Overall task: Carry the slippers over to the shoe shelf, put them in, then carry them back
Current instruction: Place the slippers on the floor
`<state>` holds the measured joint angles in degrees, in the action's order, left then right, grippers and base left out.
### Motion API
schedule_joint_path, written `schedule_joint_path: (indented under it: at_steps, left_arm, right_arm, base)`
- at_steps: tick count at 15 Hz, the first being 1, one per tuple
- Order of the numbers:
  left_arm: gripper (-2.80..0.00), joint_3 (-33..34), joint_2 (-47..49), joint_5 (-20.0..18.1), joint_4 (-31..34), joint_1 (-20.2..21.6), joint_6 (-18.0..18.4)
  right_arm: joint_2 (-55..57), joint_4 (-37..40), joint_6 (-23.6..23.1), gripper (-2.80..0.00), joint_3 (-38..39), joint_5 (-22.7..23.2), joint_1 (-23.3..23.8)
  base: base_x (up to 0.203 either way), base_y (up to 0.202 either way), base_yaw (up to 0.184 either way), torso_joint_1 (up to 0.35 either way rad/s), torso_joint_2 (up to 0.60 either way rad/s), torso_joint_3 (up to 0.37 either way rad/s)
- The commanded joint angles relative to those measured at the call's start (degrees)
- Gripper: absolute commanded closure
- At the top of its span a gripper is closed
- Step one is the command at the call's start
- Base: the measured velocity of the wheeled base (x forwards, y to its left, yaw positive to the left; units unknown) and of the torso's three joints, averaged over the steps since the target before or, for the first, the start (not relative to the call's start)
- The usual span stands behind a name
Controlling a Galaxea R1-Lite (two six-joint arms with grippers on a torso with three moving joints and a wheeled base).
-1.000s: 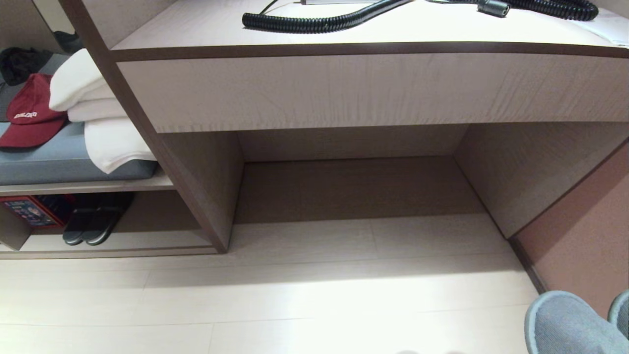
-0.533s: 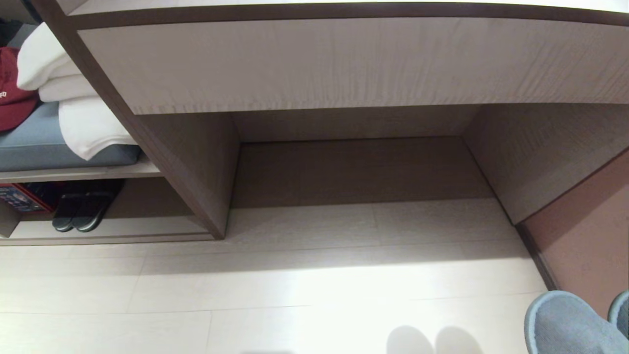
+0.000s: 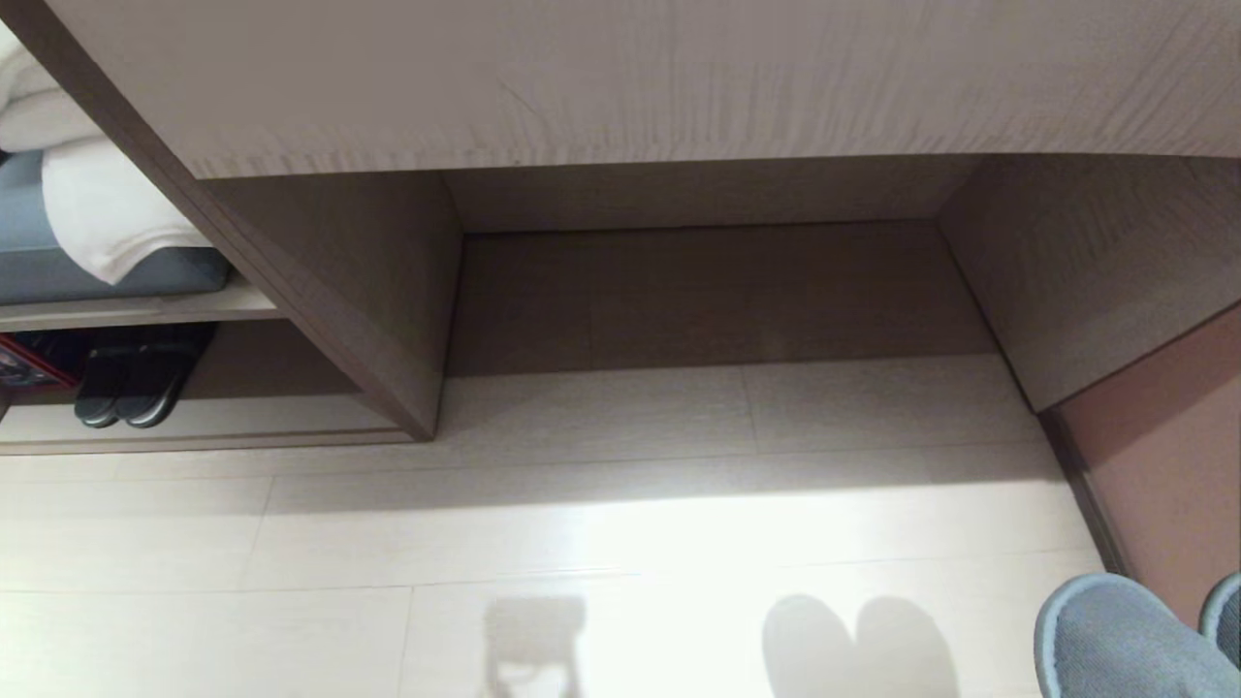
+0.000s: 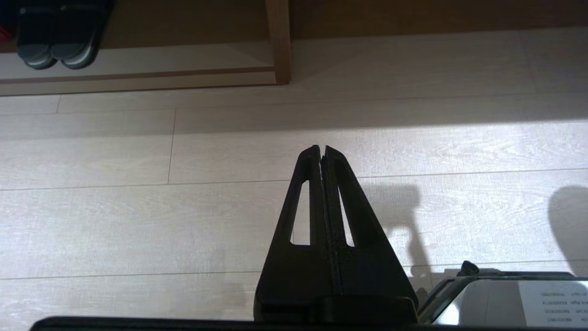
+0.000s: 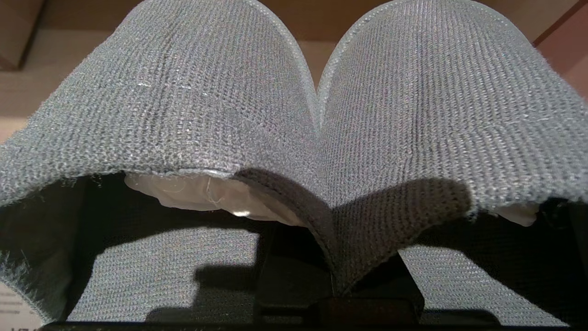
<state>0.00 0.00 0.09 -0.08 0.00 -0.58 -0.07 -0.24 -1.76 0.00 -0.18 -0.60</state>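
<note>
The grey fabric slippers (image 3: 1115, 640) hang side by side at the head view's lower right corner, toes forward, above the pale floor. They fill the right wrist view, where my right gripper (image 5: 336, 282) is shut on their inner edges, pinched together (image 5: 363, 239); its fingers are mostly hidden by fabric. The shoe shelf (image 3: 223, 427) is the low compartment at the far left, with a pale base plank (image 4: 138, 59) and an upright divider (image 4: 278, 41). My left gripper (image 4: 321, 149) is shut and holds nothing, over bare floor in front of the shelf.
A darker pair with white-edged soles (image 3: 121, 388) stands in the shelf beside a red box (image 3: 19, 364). White towels (image 3: 107, 213) lie on a grey cushion above. Straight ahead is a wide floor-level recess (image 3: 708, 301); a reddish wall (image 3: 1163, 436) bounds the right.
The head view has tipped downward: the desk top with its black hose has left the picture and more floor shows, with shadows of the slippers and an arm. The slippers stay in the same corner.
</note>
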Motion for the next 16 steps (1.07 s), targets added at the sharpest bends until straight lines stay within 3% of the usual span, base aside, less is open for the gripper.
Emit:
schedule_joint_path:
  at_steps: [1,16]
  left_arm:
    - [0.00,0.07,0.00,-0.01,-0.01,0.00,-0.04]
    - [0.00,0.00,0.00,-0.01,-0.01,0.00,-0.04]
  right_arm:
    - [0.07,-0.02,0.00,0.00,0.00,0.01,-0.02]
    - [0.07,-0.02,0.00,0.00,0.00,0.01,-0.02]
  base:
    - [0.000,0.000,0.000,0.006,0.01,-0.198]
    - [0.000,0.000,0.000,0.003,0.00,-0.199]
